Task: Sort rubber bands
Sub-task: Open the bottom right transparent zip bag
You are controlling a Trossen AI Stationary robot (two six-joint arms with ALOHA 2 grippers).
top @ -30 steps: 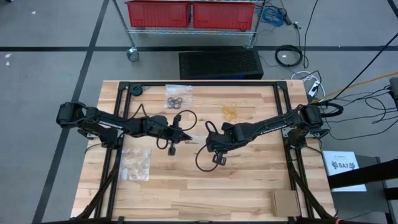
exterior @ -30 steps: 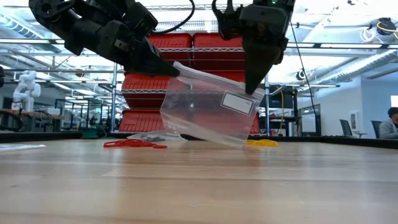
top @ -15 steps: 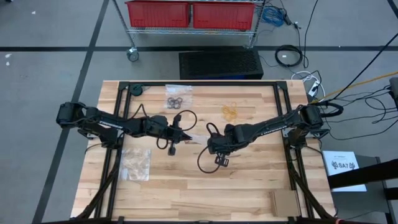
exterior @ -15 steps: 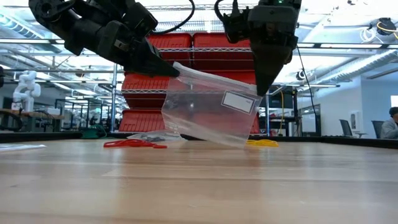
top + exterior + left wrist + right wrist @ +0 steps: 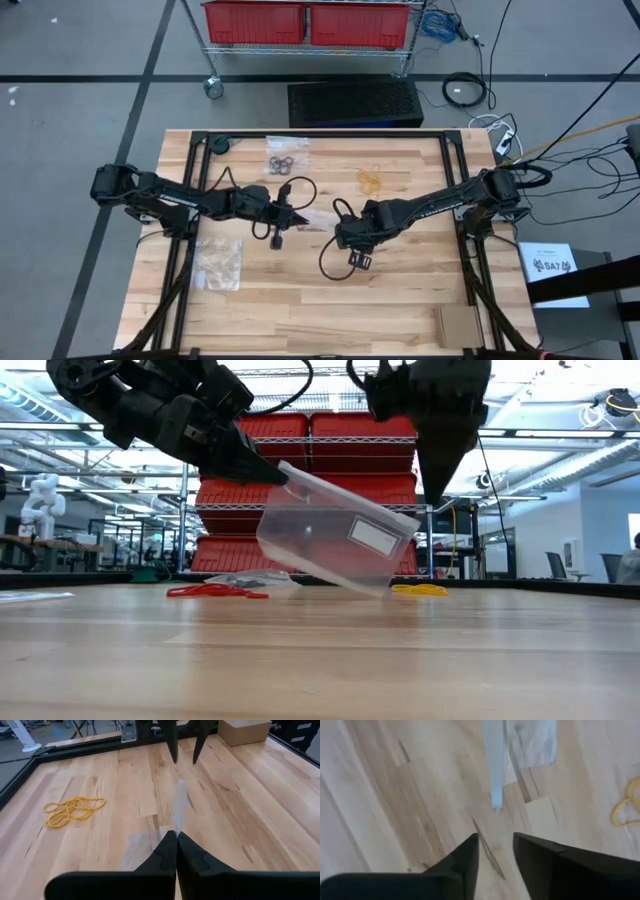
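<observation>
Two tools meet over the middle of the tabletop (image 5: 400,300), and between them hangs a clear plastic bag (image 5: 335,542). Left tool (image 5: 176,836) is pinched tight on the bag's top corner, holding it up at a slant. Right tool (image 5: 496,851) hovers just beside the bag's far edge, fingers a little apart and gripping nothing; the bag's rim sits just ahead of that gap.

Rubber bands wait around the bag: yellow bands (image 5: 371,179) beyond it toward the back edge, black bands (image 5: 280,162) also beyond it and off to the left-arm side, red bands (image 5: 215,591) low behind the bag in the low view.

My read: the job now is spreading the bag's mouth. Right tool should catch a single layer of the rim opposite the left's pinch, then ease away gently.

Hard to tell whether the bag holds anything. Another clear bag (image 5: 218,262) lies flat near the left arm, contents unclear.
</observation>
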